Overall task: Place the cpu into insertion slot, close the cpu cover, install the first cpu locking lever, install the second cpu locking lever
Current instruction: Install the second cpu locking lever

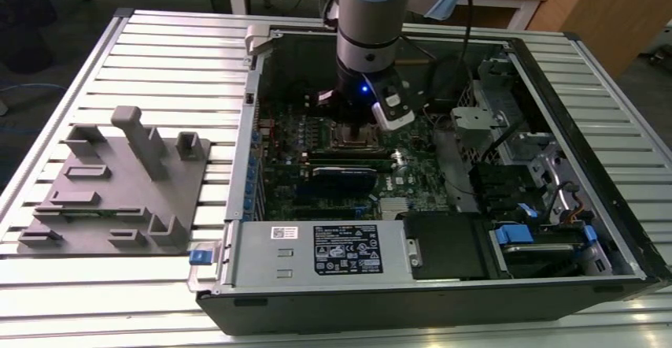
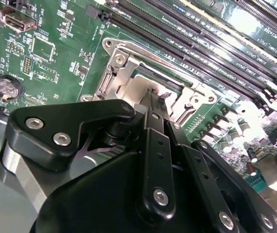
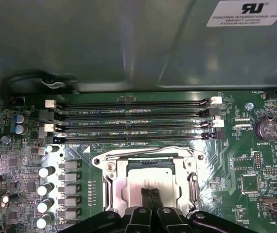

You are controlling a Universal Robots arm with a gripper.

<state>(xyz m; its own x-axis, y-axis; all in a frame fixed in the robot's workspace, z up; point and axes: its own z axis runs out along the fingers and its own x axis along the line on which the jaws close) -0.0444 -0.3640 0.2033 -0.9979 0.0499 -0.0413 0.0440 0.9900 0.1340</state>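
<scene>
Black gripper (image 3: 150, 192) fingers are pressed together, tips touching the small square silver-grey cpu (image 3: 150, 182) inside the silver-rimmed square insertion slot (image 3: 110, 182) on the green motherboard (image 3: 255, 160).

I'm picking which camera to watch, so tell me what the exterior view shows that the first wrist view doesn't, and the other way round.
Exterior view alone: the whole open computer case on a slatted table, a grey fixture block on its left, and the arm reaching down into the case.

First wrist view alone: close detail of the cpu cover lying over the insertion slot, the memory slots beside it, and a coin battery.

Both: the green motherboard, the insertion slot, and the gripper right above it.
</scene>
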